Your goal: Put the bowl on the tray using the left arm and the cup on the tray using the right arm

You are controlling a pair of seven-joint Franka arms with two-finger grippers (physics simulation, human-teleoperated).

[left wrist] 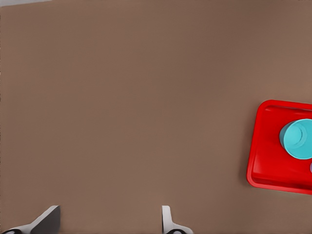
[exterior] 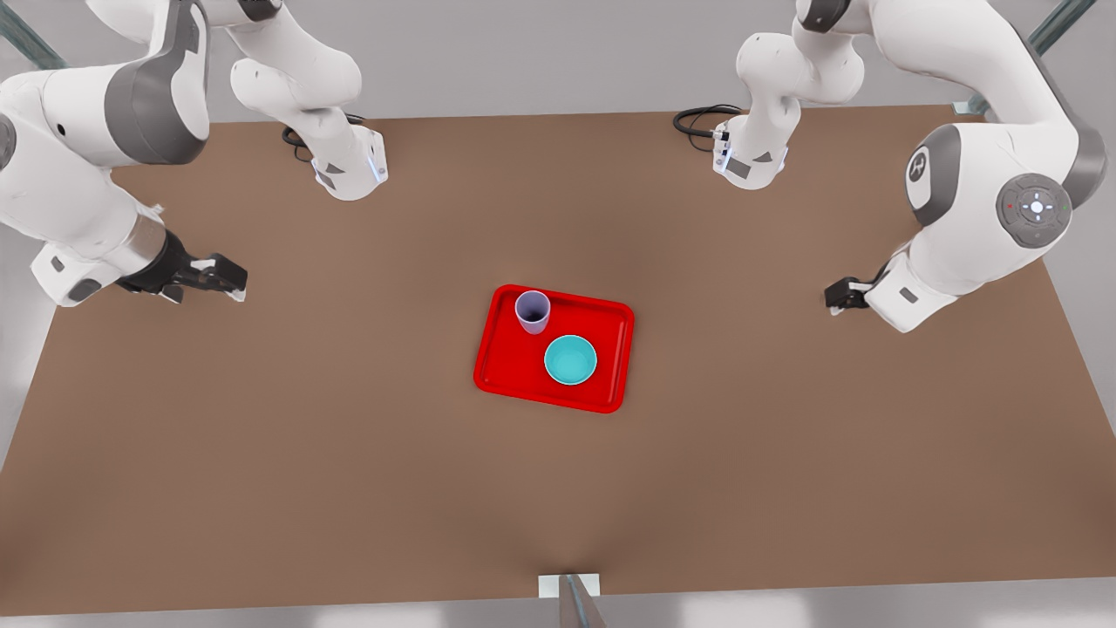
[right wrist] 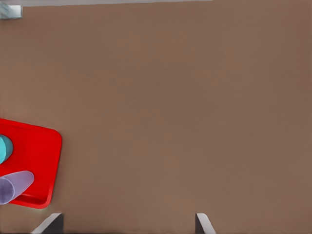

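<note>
Front view: tray [exterior: 610, 349] sat mid-worktop [exterior: 349, 453], with the cup [exterior: 533, 311] upright in the corner toward the front view's left and the arm bases, and the bowl [exterior: 570, 359] just beside it, nearer the tray's middle; both were on the tray, gap between them too close to call. Left gripper [exterior: 837, 298] hung over bare worktop at the front view's right, well apart from the tray; right gripper [exterior: 234, 281] did the same at the front view's left. Neither held anything. Left wrist view: left gripper [left wrist: 107, 218] had its jaws spread wide and empty over brown worktop [left wrist: 126, 97], with the tray [left wrist: 265, 151] and bowl [left wrist: 297, 139] off to one side. Right wrist view: right gripper [right wrist: 126, 223] also had its jaws wide apart and empty; the tray [right wrist: 44, 151] corner showed with the cup [right wrist: 14, 186] on it and a sliver of the bowl [right wrist: 4, 147] beside it.
</note>
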